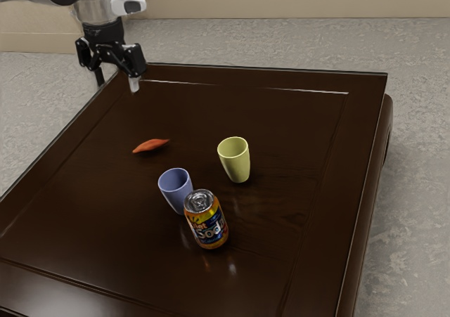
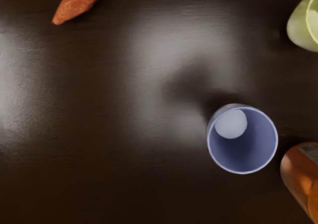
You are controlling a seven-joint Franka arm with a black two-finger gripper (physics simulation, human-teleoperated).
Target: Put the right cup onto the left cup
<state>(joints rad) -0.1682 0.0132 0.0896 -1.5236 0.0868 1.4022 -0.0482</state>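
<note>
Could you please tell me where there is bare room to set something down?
The table is bare between the yellow-green cup and the edge toward the exterior view's right, and also between the orange sweet potato and the far edge. It is crowded where the blue cup and soda can stand close together.
</note>
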